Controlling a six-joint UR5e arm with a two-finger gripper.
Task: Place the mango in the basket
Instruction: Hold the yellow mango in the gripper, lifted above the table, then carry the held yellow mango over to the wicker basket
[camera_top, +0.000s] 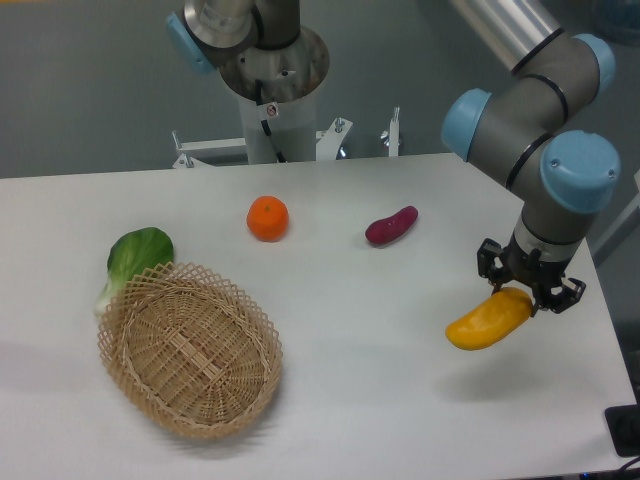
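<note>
At the right side of the table, the gripper (529, 293) has its jaws closed on the upper end of the mango (488, 320), which hangs tilted, its lower end pointing left, above the white table (400, 400) with a faint shadow beneath it. Well apart to the left lies the basket (188, 349), open side up. A green leafy vegetable (137, 255) touches its far-left rim. Farther back sit an orange (267, 218) and a small purple vegetable (391, 226).

White table (350, 330) before a grey wall (90, 80).
</note>
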